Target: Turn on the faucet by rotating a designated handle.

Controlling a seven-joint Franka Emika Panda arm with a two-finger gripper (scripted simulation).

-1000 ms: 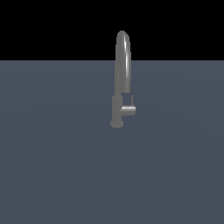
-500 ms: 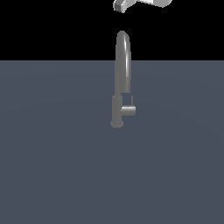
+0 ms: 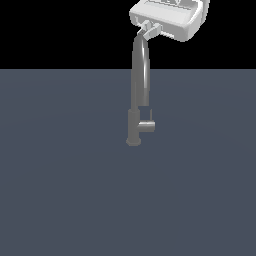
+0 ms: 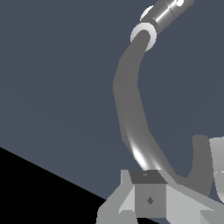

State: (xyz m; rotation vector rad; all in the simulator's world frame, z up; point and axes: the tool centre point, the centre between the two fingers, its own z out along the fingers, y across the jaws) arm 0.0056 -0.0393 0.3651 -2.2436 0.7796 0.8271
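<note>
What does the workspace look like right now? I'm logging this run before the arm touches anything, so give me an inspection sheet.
Surface: plain dark grey-blue floor, bare where visible.
Faucet: upright, tall arched spout on a thicker base column.
Handle: short stub jutting from the base toward the exterior view's right; nothing touches it.
Clutter: nothing seen.
Gripper: up at the top of the spout, far above the handle; whether open or shut cannot be told.
Cables: nothing seen.
Surroundings: black background above the floor.
</note>
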